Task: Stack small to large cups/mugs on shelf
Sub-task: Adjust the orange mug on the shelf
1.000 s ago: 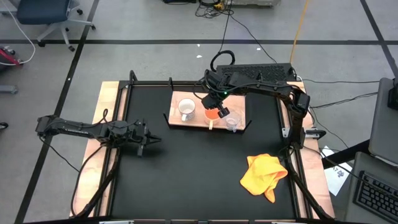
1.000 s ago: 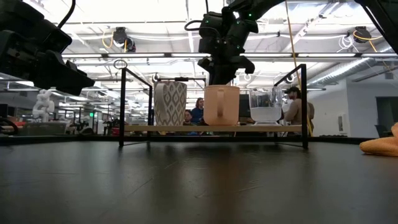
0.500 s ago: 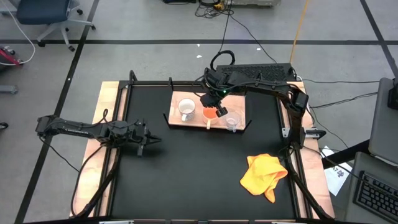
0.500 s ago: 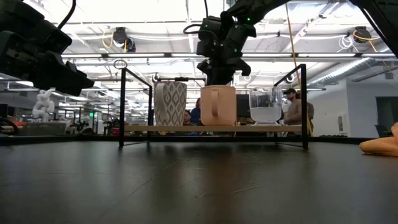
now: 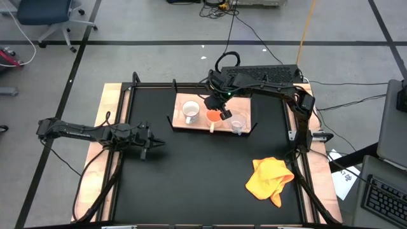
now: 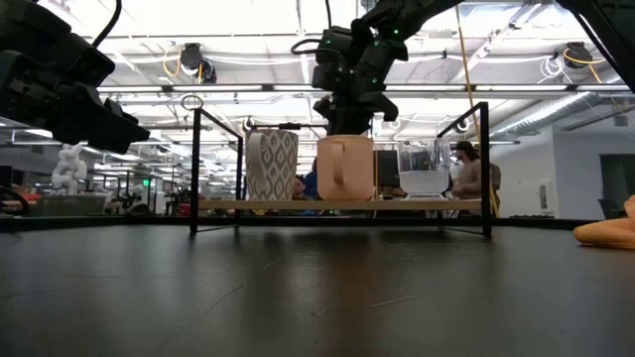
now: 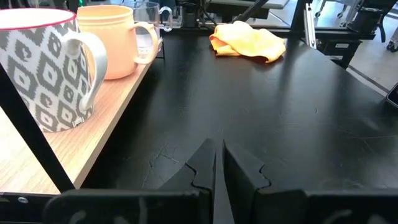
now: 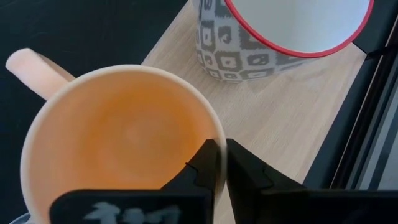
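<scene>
Nearest the table's point(image 5: 203, 191) front edge, toward the right, lies a crumpled yellow cloth point(image 5: 270, 180). Farther in, on the left side, the left gripper point(image 5: 154, 145) waits just above the black top with its fingers pressed together and nothing between them; it points across the table toward the right. Beyond that, at the back middle, stands the shelf point(image 5: 245, 109), a light-wood board on thin black brackets. Three vessels stand on it in a row. The white mug point(image 5: 190, 112), grey-patterned with a red rim, is at the left end. The orange mug point(image 5: 213, 116) is in the middle, near the white one but apart from it, its handle toward the front. The glass cup point(image 5: 237, 126) is at the right, just beside the orange mug. In the low view all three rest upright on the board. The right gripper point(image 5: 222, 113) reaches in from the back right and comes down on the orange mug, its fingers clamped on the rim at the back, on the side away from the glass cup. People show in the room behind the shelf.
</scene>
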`<state>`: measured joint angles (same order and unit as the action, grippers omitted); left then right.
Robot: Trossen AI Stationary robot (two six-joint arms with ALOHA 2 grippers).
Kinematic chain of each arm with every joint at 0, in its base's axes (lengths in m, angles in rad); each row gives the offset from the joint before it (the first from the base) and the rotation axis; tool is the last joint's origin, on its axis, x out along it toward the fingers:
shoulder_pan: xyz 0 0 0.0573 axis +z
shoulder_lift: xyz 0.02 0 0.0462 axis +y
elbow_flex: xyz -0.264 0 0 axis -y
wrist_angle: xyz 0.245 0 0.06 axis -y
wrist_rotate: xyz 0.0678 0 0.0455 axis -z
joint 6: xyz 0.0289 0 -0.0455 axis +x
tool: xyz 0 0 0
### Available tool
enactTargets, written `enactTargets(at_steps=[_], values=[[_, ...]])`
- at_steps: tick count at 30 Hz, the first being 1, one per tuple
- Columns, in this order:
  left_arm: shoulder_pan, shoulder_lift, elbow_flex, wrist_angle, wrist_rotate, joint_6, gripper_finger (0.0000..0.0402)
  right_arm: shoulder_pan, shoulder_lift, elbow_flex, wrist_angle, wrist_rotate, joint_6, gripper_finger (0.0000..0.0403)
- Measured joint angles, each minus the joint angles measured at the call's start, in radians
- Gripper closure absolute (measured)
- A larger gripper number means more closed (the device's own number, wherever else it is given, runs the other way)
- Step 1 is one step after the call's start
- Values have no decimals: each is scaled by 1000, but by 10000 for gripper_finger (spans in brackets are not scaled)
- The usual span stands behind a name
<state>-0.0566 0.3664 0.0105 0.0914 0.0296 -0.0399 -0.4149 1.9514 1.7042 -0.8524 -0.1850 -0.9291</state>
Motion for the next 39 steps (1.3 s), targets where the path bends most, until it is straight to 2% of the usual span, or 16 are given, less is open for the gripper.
enactTargets(at_steps=[22, 32, 39], values=[[0, 0, 0, 0, 0, -1, 369, 14, 1, -1, 10, 1, -7, 381], [0, 0, 0, -7, -1, -14, 369, 15, -6, -6, 2, 13, 8, 320], [0, 0, 0, -9, -1, -14, 369, 15, -9, -5, 17, 78, 11, 315]])
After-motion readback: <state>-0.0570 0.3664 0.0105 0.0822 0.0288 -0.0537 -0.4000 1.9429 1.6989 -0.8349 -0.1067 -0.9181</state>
